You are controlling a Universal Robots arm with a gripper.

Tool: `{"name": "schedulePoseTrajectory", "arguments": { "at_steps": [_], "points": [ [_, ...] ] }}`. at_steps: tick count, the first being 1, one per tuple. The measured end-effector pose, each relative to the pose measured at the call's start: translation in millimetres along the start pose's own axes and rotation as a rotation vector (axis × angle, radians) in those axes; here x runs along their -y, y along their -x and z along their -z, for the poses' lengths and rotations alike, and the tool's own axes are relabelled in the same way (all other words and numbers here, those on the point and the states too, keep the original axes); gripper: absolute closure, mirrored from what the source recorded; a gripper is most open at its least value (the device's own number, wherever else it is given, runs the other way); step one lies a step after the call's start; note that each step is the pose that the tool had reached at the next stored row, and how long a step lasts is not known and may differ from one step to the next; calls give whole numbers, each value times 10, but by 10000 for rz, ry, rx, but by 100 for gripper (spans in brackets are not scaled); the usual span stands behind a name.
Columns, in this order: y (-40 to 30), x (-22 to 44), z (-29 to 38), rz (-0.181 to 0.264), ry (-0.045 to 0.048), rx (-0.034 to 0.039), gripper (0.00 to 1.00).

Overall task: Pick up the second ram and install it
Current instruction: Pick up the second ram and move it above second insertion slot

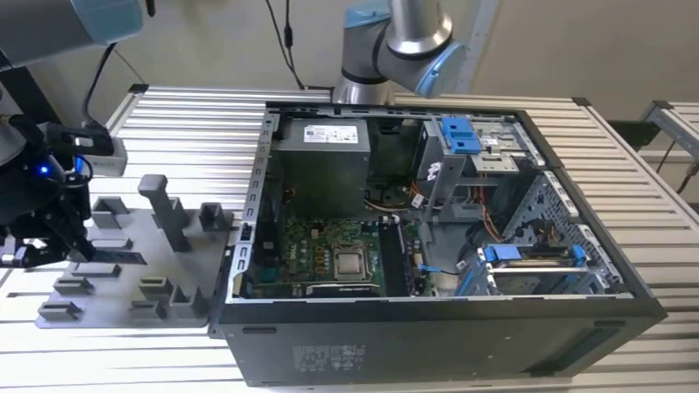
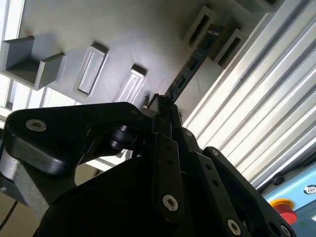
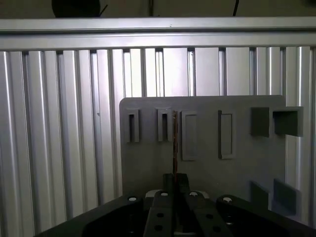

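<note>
ram (image 3: 174, 143) clamped edge-on by narrowed gripper (image 3: 174, 177) at grey tray (image 3: 207, 173); judged light, stiff, fragile; best gripped by flat faces, mid-length.

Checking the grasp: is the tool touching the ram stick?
Touching. In the second wrist view the tool is pinched shut on the near end of the ram stick.

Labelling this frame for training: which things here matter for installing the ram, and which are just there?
Job: gripper, jaws closed on ram stick; grey holder tray; motherboard in open case.
Lying about: other arm; power supply; blue drive bracket.
</note>
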State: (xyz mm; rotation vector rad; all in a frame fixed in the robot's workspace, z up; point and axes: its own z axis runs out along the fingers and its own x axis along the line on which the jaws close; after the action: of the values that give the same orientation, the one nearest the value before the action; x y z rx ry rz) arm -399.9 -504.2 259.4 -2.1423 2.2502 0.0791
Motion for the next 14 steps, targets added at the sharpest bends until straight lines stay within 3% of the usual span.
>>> {"name": "schedulePoseTrajectory", "arguments": {
  "at_steps": [14],
  "points": [
    [9, -2, 145, 0, 0, 0, 85]
  ]
}}
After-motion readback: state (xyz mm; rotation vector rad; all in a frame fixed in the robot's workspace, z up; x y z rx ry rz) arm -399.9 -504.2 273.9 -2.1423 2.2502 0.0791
